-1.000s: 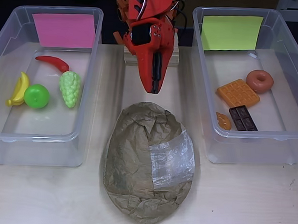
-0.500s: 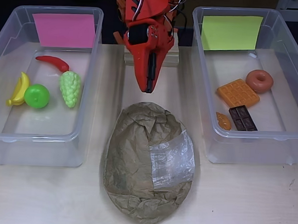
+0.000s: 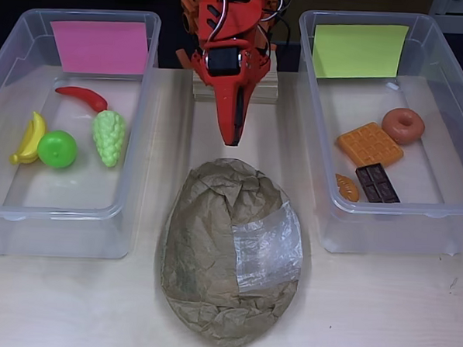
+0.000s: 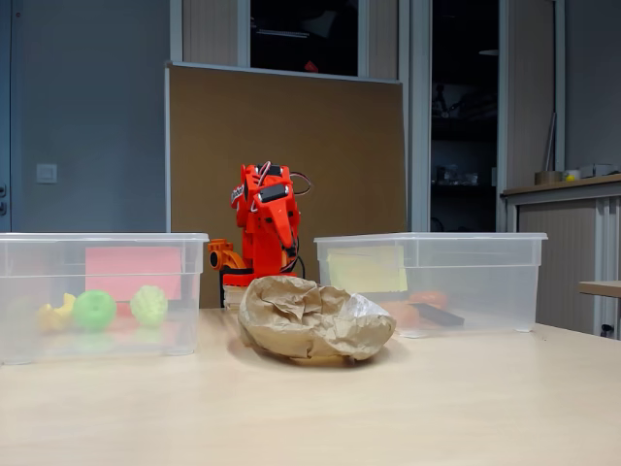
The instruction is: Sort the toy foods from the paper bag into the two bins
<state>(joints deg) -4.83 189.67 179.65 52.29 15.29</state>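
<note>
1. looking down, you have banana, apple, chili and grapes in the clear pink-sheet tub (image 3: 132,137) at left, and waffle, donut, chocolate and croissant in the clear yellow-green-sheet tub (image 3: 310,146) at right.
2. your crumpled brown paper bag (image 3: 212,242) sits at lower centre; i judge sorting likely done, though its inside is hidden.
3. your orange gripper (image 3: 232,135), above the bag at upper centre, looks closed and carries nothing.

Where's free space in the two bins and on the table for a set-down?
Overhead view: the pink-sheet bin is bare along its near end, below the banana, apple and grapes. The yellow-green-sheet bin is bare on its right side; its left side is crowded by waffle, donut, chocolate bar, croissant. Table strips beside the paper bag are narrow.
</note>
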